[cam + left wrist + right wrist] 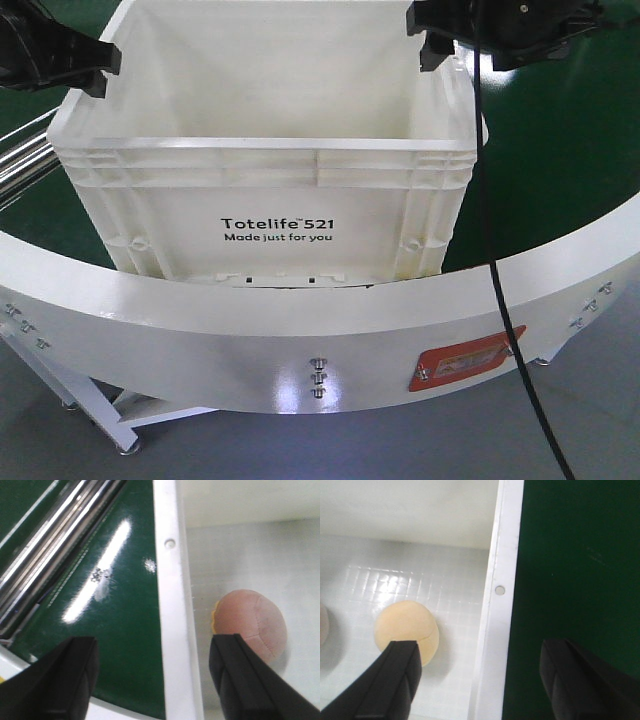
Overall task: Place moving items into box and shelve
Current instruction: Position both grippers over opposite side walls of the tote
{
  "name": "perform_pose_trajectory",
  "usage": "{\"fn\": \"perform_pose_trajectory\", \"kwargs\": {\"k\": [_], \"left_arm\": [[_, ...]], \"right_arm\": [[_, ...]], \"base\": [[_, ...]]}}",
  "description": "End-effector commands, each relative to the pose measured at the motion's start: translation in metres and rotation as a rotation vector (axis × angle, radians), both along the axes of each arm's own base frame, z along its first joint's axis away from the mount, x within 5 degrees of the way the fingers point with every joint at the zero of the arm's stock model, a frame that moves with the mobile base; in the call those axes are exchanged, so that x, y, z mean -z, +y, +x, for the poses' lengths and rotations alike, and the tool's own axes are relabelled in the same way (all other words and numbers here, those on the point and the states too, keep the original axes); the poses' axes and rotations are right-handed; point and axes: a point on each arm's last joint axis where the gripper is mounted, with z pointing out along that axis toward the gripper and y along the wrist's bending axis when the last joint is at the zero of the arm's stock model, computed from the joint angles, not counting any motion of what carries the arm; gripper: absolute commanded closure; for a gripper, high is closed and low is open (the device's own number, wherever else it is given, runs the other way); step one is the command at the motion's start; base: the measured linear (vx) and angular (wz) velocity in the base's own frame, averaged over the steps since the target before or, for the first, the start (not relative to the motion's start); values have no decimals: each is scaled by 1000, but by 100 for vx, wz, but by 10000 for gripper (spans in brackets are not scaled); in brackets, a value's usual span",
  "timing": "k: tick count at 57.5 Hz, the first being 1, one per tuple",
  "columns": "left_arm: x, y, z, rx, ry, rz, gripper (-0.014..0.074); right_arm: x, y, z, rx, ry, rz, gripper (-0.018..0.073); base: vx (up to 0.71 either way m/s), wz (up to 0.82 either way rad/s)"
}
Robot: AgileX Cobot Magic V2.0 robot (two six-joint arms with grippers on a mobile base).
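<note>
White plastic crate (pixel 270 200) on green belt (pixel 125 605), inside curved white frame (pixel 300 340), black "Totelife 521" print facing front camera. Both moving items inside crate, on its floor. Pinkish-beige lump (pixel 252 622) near left wall, seams visible. Yellow lump (pixel 406 627) on gridded floor near right wall, not touching it; strip of bare floor between the two lumps in right wrist view.

Left gripper (pixel 160 680) spread wide astride left rim: one finger over belt, other inside crate above pinkish-beige lump, nothing pinched. Right gripper (pixel 487 680) spread wide too, astride right rim: one finger inside above yellow lump, other out over belt, nothing held. Contact between either gripper and rim: cannot tell.

Metal rails (pixel 55 545) alongside belt on left. Black cable (pixel 490 200) hanging down past crate's right front corner and across the frame.
</note>
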Motion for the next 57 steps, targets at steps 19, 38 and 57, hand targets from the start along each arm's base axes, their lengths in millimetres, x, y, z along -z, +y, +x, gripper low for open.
{"fn": "perform_pose_trajectory", "kwargs": {"k": [19, 38, 57], "left_arm": [[-15, 1, 3, 0, -88, -26, 22], [-2, 0, 9, -4, -25, -23, 22], [-4, -7, 11, 48, -57, -75, 22]], "right_arm": [[10, 2, 15, 3, -1, -16, 24], [12, 1, 14, 15, 22, -22, 24], [12, 1, 14, 15, 20, -21, 24]], "base": [[0, 0], [0, 0], [0, 0]]}}
